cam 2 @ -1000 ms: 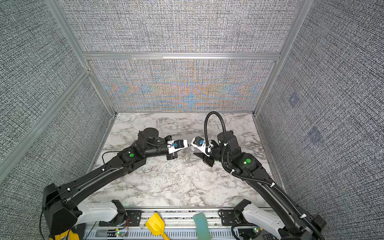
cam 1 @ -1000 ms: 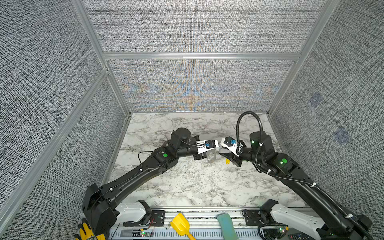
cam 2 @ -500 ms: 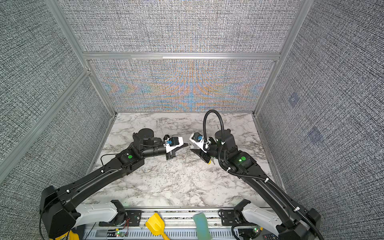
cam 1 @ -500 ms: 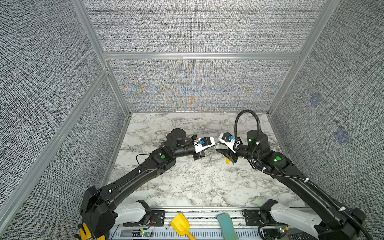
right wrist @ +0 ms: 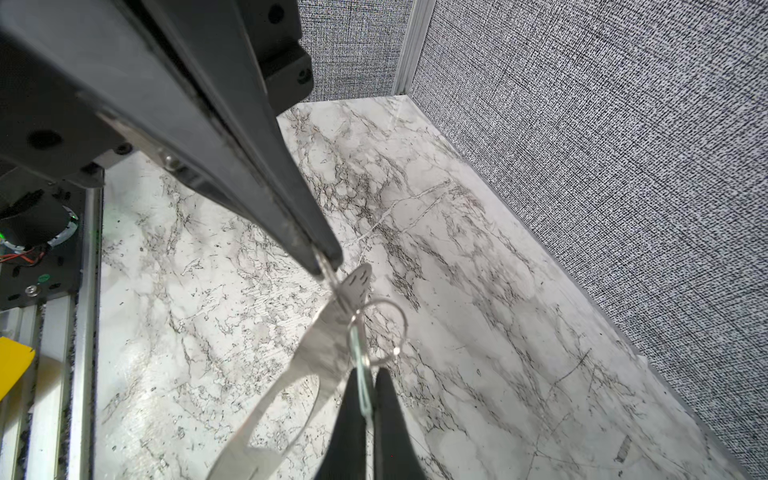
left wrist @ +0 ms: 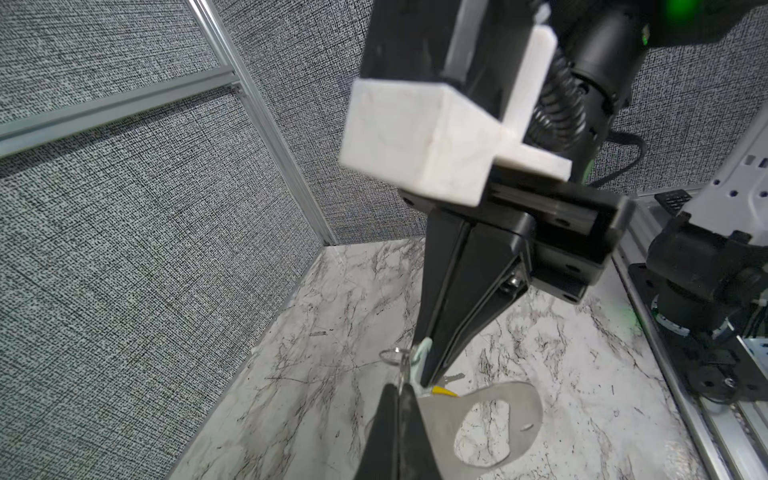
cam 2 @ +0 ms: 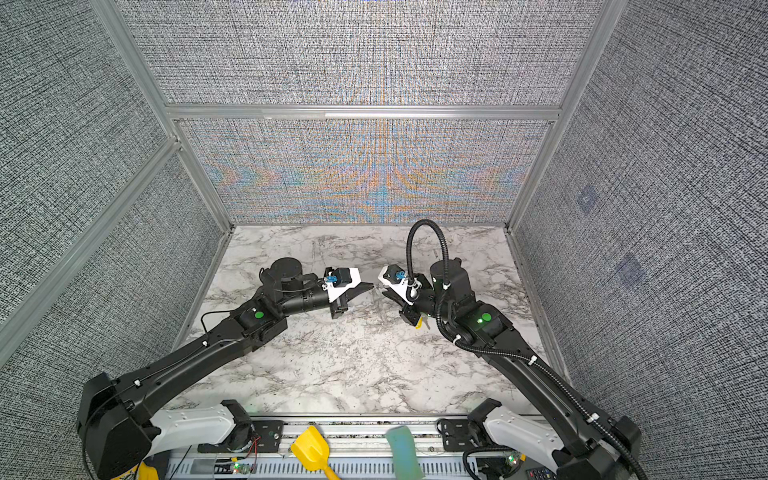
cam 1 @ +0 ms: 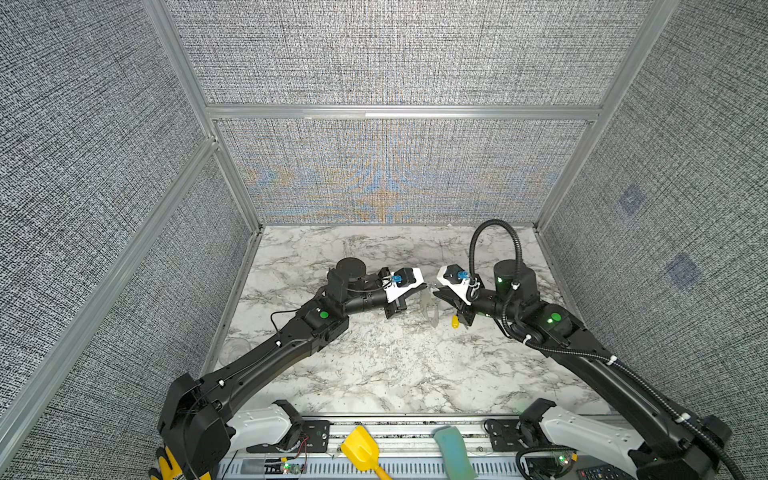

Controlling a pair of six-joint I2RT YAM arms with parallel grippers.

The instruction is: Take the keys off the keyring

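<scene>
The left gripper (right wrist: 328, 266) is clamped shut on a thin silver metal piece at the ring. Its black fingertips are close to the flat grey metal keyring plate's narrow end, just beside a few small slots. The rest of the plate, with its large oval cut-out, hangs down and away from those fingertips over the white-and-grey marble tabletop (right wrist: 457, 257).

The right gripper (left wrist: 426, 376) meets it almost tip to tip. Its fingers are closed on the small key with the pale teal-green plastic tag (right wrist: 362, 388). Only the tag's thin edge shows, squeezed between the two black fingertips.

A thin silver wire split ring (right wrist: 384, 328) sits in the short gap between the two sets of fingertips. It loops past the plate's edge and touches the top of the teal-green tag.

The small dark metal key with the yellow plastic tag (left wrist: 443, 390) lies on the tabletop just past the right fingertips, on the side away from the left fingers. Neither gripper holds it. In both top views it lies on the table by the right gripper.
</scene>
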